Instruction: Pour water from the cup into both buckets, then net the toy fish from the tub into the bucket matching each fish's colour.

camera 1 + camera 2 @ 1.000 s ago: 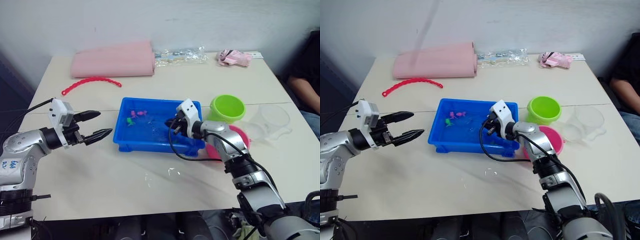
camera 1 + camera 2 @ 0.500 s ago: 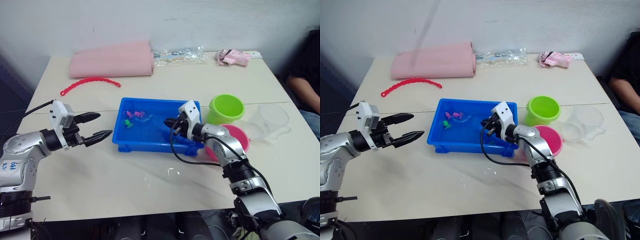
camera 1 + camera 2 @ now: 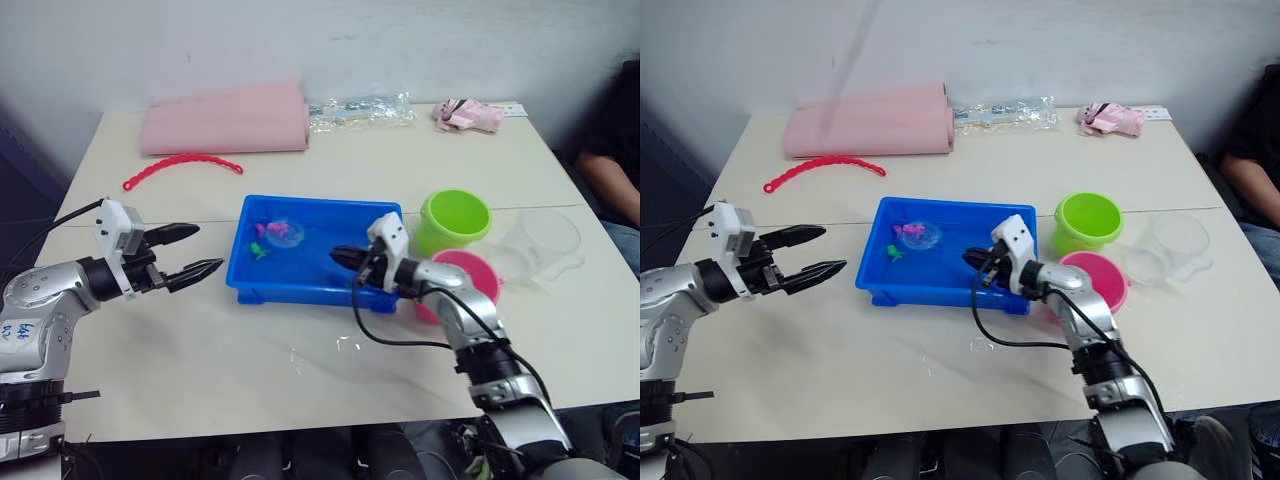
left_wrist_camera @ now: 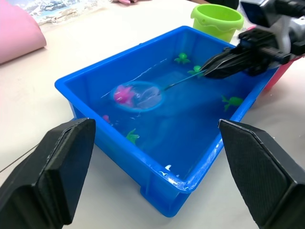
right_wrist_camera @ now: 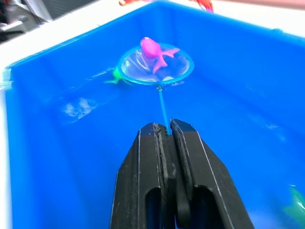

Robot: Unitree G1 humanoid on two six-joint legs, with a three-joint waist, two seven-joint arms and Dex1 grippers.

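The blue tub (image 3: 300, 290) sits mid-table with water in it. My right gripper (image 5: 163, 128) is shut on the net's thin handle over the tub's right part. The net hoop (image 5: 155, 66) reaches to the far-left corner with a pink fish (image 5: 155, 50) lying in it. Green fish (image 4: 231, 101) lie loose in the tub. To the tub's right stand the green bucket (image 3: 455, 218) and, nearer me, the pink bucket (image 3: 472, 273). The clear cup (image 3: 542, 240) stands further right. My left gripper (image 3: 205, 248) hangs open and empty left of the tub.
A folded pink cloth (image 3: 225, 120), a clear plastic bag (image 3: 360, 108) and a pink item (image 3: 468, 115) lie along the table's far edge. A red beaded strip (image 3: 182, 165) lies at the far left. A person sits at the right edge (image 3: 615, 130).
The net hoop has swept to the tub's far-left corner and now carries a pink fish. My right forearm has stayed at about the same height. The left gripper has stayed put.
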